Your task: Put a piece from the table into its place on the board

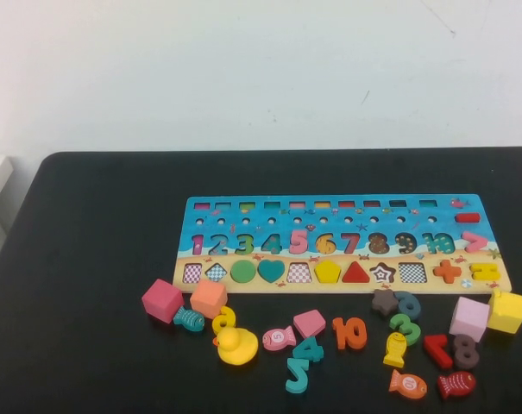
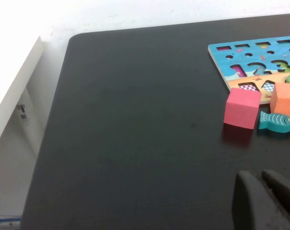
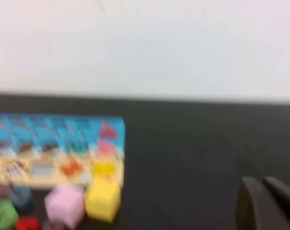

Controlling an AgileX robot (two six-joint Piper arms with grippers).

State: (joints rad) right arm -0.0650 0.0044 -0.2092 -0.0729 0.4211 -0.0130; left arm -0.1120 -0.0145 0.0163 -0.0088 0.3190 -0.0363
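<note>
Yellow pentagon (image 1: pixel 327 271) already sits in its board (image 1: pixel 347 210) slot. Light, stiff, thin wood: pinch opposite edges. Right gripper (image 3: pixel 269 203) shut, empty, off board's right; left gripper (image 2: pixel 267 201) unclear, parked left

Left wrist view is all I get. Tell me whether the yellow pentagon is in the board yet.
Observer: Yes. The yellow pentagon sits in its slot on the board, beside the red triangle.
Operator: Report the right gripper.
Observer: The right gripper is shut and empty, over bare table off the board's right end, near a yellow cube.
Operator: Say what the top camera shows of the left gripper.
Observer: Nothing; the left gripper appears only in your view, and neither arm is over the board.
</note>
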